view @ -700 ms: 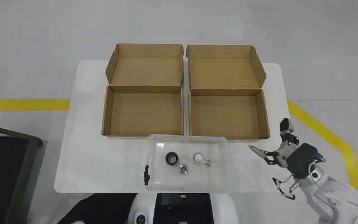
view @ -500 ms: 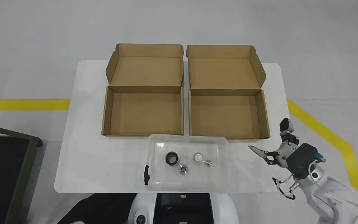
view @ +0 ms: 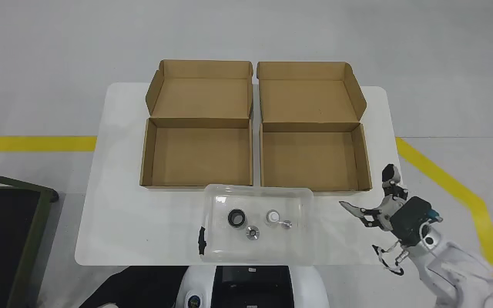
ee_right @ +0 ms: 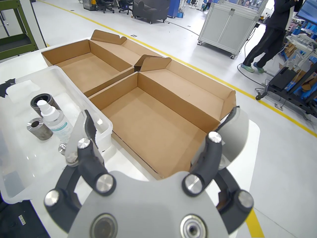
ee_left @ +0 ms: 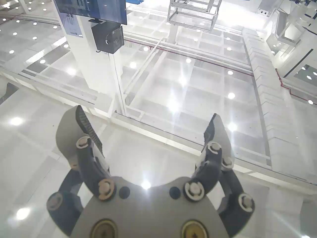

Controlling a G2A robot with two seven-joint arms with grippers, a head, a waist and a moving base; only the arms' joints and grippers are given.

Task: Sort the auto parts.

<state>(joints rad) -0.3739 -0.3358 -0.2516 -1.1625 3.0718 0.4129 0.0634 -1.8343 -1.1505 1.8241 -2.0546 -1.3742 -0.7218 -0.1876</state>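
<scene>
A clear plastic bin (view: pixel 223 245) at the table's front middle holds a black ring bearing (view: pixel 236 219), a grey metal cylinder (view: pixel 252 232), a small white spray bottle (view: pixel 272 216) and a small metal bolt (view: pixel 286 224). The right wrist view looks across the bin (ee_right: pixel 81 105) at the bearing (ee_right: pixel 42 101), cylinder (ee_right: pixel 39 128) and bottle (ee_right: pixel 55 121). My right gripper (view: pixel 370 191) hovers open and holds nothing over the table's front right corner, to the right of the bin; its fingers (ee_right: pixel 85 125) spread wide. My left gripper (ee_left: pixel 147 122) is open, holds nothing and faces the ceiling.
Two open, empty cardboard boxes sit side by side behind the bin, the left box (view: pixel 197 156) and the right box (view: pixel 310 160), lids folded back. The right box (ee_right: pixel 158 125) lies just ahead of my right gripper. Bare white table (view: pixel 123 200) flanks the bin.
My right gripper has barely moved. Everything else is as before.
</scene>
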